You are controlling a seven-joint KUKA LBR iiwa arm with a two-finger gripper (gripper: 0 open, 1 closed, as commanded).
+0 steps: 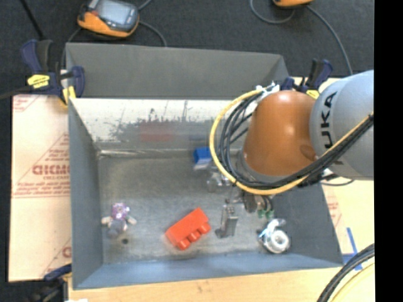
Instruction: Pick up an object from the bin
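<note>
My gripper [225,225] hangs low over the bin's floor, right of the middle and near the front wall, its upper part hidden under the arm. Just to its left lies an orange-red toothed plastic block [187,229], a small gap apart from the gripper. To its right, in the front right corner, sits a small white and green object [274,238]. Behind the gripper, towards the back wall, lies a small blue piece [201,157].
A little purple toy figure [118,215] stands at the front left of the bin. The arm with its orange cover and looped cables overhangs the right half of the bin.
</note>
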